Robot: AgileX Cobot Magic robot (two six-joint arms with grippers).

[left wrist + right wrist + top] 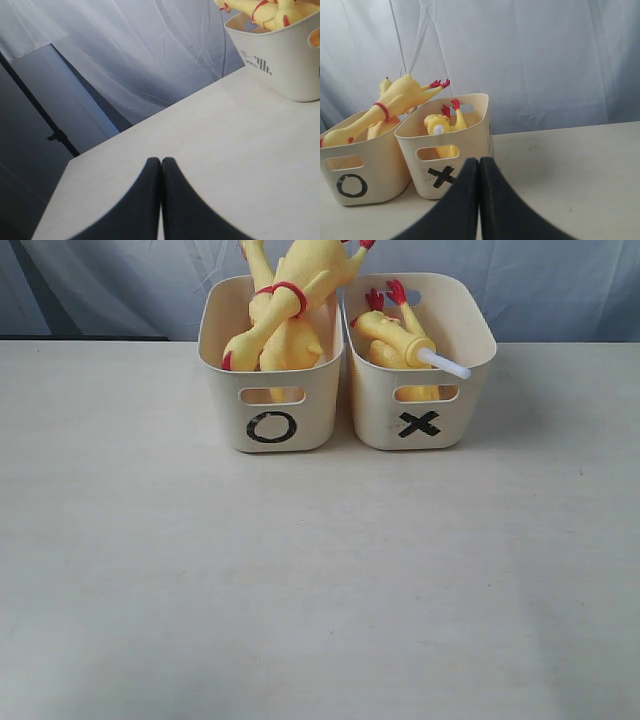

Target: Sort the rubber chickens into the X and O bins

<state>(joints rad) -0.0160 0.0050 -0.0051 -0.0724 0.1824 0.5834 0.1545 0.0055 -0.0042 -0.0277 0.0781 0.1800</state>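
Over the pale table, both pincers are pressed shut and hold nothing.
Seen from its wrist, the left gripper (161,163) has its dark jaws closed tip to tip above the table (210,150), with a cream bin wall and yellow toys at the far corner; its mark is not readable there. The right gripper (479,161) is closed the same way, hanging in front of the two bins and apart from them. Farther out, the O bin (225,390) and the X bin (372,390) stand side by side, touching, at the table's back edge before a grey-blue cloth (520,280). The large rubber chickens (290,300) lie piled in the O bin, one jutting over its rim. The smaller rubber chickens (395,340) sit in the X bin, red feet up, a white tube (445,363) poking out over its front rim.
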